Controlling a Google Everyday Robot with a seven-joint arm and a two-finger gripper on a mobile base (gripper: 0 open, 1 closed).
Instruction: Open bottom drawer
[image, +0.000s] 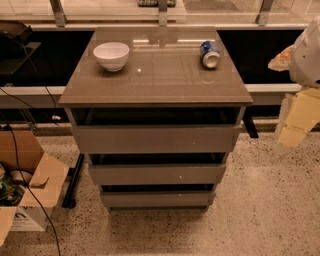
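The bottom drawer (157, 199) is the narrowest, lowest grey-brown front of a three-drawer cabinet in the middle of the camera view. A dark gap shows above it. The mid-sized front (157, 174) with a small white speck and the tallest front (155, 138) sit above it. My gripper (295, 122), white and pale yellow, hangs at the right edge of the view. It is to the right of the cabinet above top-drawer height, apart from all the drawers.
On the cabinet top (160, 80) stand a white bowl (111, 55) at the back left and a blue can (210, 54) lying at the back right. An open cardboard box (27, 185) and black cables (30, 195) lie on the speckled floor at the left.
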